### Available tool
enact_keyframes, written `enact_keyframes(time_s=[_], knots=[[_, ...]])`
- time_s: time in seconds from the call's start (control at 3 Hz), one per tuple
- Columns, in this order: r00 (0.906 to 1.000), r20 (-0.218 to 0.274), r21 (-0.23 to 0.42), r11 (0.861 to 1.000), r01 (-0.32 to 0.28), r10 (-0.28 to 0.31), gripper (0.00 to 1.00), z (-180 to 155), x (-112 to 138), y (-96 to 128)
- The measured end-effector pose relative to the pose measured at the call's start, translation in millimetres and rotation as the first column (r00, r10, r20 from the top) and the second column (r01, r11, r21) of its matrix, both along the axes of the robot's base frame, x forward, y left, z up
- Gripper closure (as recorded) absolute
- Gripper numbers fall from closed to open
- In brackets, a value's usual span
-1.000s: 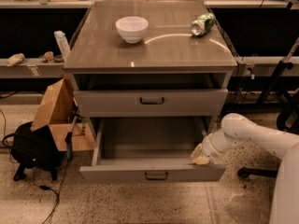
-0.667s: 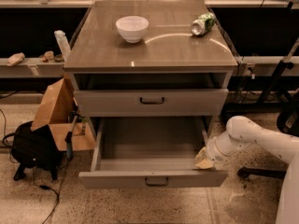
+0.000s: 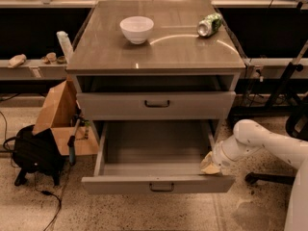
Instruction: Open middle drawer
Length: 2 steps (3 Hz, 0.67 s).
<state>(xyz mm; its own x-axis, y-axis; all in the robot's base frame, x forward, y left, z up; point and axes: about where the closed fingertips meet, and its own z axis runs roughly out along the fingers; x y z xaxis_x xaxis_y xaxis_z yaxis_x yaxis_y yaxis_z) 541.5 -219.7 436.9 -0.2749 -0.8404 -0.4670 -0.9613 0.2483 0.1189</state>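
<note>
The middle drawer (image 3: 154, 150) is pulled well out of the grey cabinet. Its plain grey inside shows and looks empty, and its flat front with a small dark bar handle (image 3: 161, 187) faces me. My gripper (image 3: 210, 166) is at the drawer's right side, just behind the front panel, against the right wall. The white arm (image 3: 262, 141) reaches in from the right. The drawer above (image 3: 156, 105) is closed, with a dark open slot over it.
A white bowl (image 3: 136, 29) and a crushed green can (image 3: 210, 24) lie on the cabinet top (image 3: 159, 52). A cardboard box (image 3: 60, 114) and a black bag (image 3: 34, 152) sit on the floor at the left. A chair base (image 3: 296, 124) stands at the right.
The middle drawer has slid further out toward me. My gripper has moved forward with it along its right side.
</note>
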Motion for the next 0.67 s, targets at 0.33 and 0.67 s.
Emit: enact_keyframes(time_s=[0.33, 0.67], knots=[[1.0, 0.0, 0.0, 1.0, 0.0, 0.0, 0.25, 0.0, 0.0, 0.0], [1.0, 0.0, 0.0, 1.0, 0.0, 0.0, 0.0, -0.1, -0.1, 0.1]])
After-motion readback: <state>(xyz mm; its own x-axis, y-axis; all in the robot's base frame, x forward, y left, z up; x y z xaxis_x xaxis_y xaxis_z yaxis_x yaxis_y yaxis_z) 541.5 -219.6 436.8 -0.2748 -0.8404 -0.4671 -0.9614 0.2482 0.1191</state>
